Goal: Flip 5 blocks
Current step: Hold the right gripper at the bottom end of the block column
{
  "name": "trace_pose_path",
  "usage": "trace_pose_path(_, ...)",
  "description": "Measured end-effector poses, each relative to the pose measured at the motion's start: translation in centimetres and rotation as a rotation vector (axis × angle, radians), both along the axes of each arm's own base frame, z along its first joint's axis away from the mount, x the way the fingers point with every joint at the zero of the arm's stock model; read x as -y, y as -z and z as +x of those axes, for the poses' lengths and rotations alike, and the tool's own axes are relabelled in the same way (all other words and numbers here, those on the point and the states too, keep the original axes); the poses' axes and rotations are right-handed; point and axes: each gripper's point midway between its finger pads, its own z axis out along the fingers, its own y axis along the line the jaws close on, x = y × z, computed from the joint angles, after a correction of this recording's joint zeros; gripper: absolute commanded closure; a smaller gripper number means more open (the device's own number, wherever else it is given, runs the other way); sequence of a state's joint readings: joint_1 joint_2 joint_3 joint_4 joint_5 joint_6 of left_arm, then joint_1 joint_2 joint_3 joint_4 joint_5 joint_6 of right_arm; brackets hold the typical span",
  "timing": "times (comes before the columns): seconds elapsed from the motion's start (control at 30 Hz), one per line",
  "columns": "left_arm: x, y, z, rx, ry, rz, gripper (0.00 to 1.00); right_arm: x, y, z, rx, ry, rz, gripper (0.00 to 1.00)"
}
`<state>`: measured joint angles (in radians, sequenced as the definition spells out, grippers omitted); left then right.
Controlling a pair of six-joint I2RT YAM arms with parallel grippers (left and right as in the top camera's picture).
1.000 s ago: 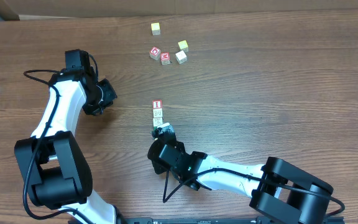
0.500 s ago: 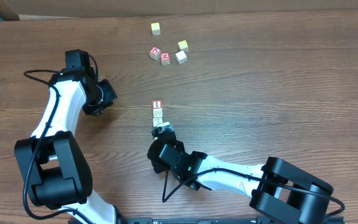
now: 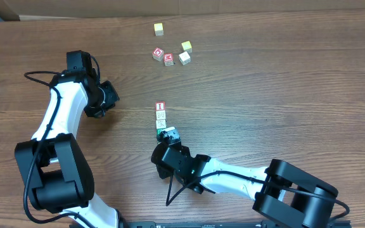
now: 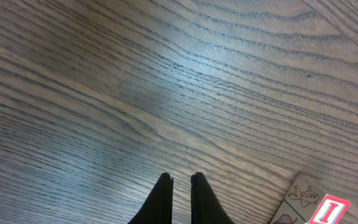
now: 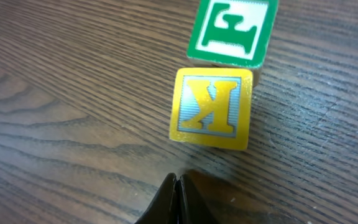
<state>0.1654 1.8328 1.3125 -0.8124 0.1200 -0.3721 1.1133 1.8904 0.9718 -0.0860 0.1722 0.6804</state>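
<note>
Blocks (image 3: 161,115) lined up mid-table, nearly done, I think.
My left gripper (image 4: 180,183) and right gripper (image 5: 178,186) are pinched closed, empty; yellow block (image 5: 212,110) seems next.

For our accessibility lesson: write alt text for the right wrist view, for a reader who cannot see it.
A yellow-faced K block lies on the wooden table, a green-faced block just beyond it; the shut right gripper shows below.
</note>
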Motion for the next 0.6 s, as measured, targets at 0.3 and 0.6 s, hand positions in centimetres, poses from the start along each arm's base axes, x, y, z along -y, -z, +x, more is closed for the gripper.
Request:
trace_pose_path(0.3, 0.0, 0.0, 0.0, 0.0, 0.0, 0.0, 0.95, -0.13, 0.11, 0.37, 0.014, 0.014, 0.006, 0.96)
trace_pose_path(0.6, 0.0, 0.0, 0.0, 0.0, 0.0, 0.0, 0.95, -0.31, -0.27, 0.9, 0.04, 0.029, 0.019, 0.96)
